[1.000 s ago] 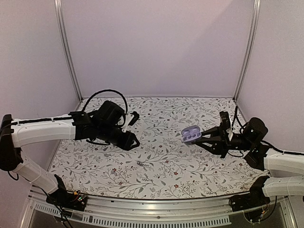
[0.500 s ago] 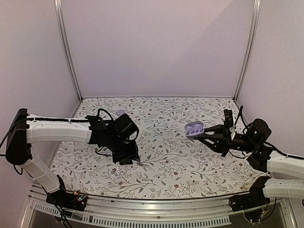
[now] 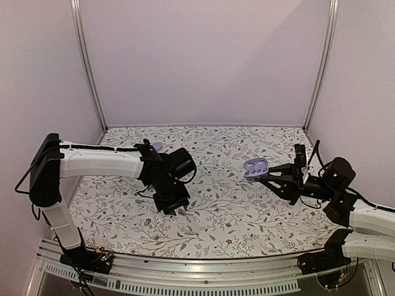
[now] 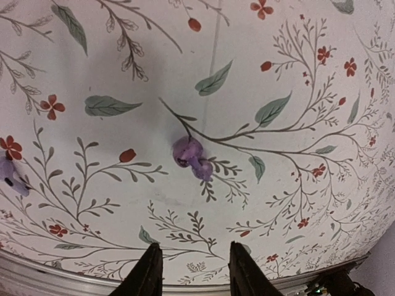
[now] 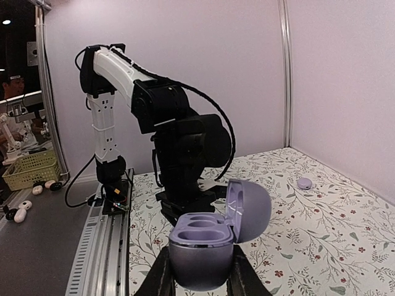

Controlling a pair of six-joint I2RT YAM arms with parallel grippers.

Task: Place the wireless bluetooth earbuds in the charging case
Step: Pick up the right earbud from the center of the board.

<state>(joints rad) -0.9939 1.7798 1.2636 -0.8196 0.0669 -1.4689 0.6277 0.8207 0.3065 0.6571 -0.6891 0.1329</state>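
Over the left half of the cloth (image 3: 247, 216), toward its near edge, the left gripper (image 4: 194, 246) hangs pointing down, its fingers apart with nothing between them. Outward from the tips, one earbud (image 4: 190, 157) lies on the cloth squarely in line with the gap, clear of both fingers. Its long axis runs slantwise to the line from finger to finger, so a small wrist turn and a straight descent look like what the pick calls for. This arm is by far the nearer. Above the cloth's right half, the right gripper (image 3: 266, 175) is clamped on the charging case (image 5: 207, 246), lid (image 5: 248, 209) raised, both sockets (image 5: 200, 222) empty, well apart from that earbud.
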